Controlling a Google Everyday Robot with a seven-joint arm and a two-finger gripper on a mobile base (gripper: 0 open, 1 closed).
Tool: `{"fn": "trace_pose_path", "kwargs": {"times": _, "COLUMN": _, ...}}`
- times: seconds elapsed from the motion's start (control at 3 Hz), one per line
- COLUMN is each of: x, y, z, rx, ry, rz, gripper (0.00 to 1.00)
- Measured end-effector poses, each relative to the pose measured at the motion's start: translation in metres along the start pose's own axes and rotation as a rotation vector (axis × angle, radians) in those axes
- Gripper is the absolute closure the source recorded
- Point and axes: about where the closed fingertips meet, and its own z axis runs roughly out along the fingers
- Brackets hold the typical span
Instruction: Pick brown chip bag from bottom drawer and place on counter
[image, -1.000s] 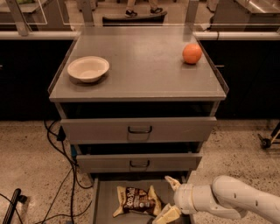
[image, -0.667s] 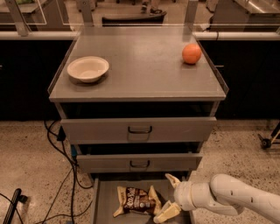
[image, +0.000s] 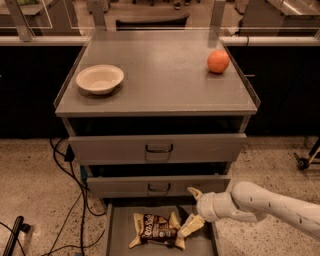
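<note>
A bowl is placed on the left part of the bench, and an orange on the right part, further back. Two handled drawers are stacked below the bench. The bottom drawer is extended forward beneath them. The chip bag is laid on its floor, near the middle. The tool is positioned just right of the bag, over the drawer's right side, with its fingers spread apart; the lower finger is located at the bag's right end. Cables are laid on the floor to the left.

Crinkly bag — smooth plastic jaws beside
</note>
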Motion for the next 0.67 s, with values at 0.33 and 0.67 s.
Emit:
{"fn": "trace_pose_path", "kwargs": {"times": 0.33, "x": 0.000, "y": 0.000, "z": 0.000, "rx": 0.000, "ry": 0.000, "rz": 0.000, "gripper": 0.00}}
{"fn": "trace_pose_path", "kwargs": {"times": 0.67, "x": 0.026, "y": 0.006, "z": 0.022, "rx": -0.025, "ry": 0.017, "rz": 0.038, "gripper": 0.00}}
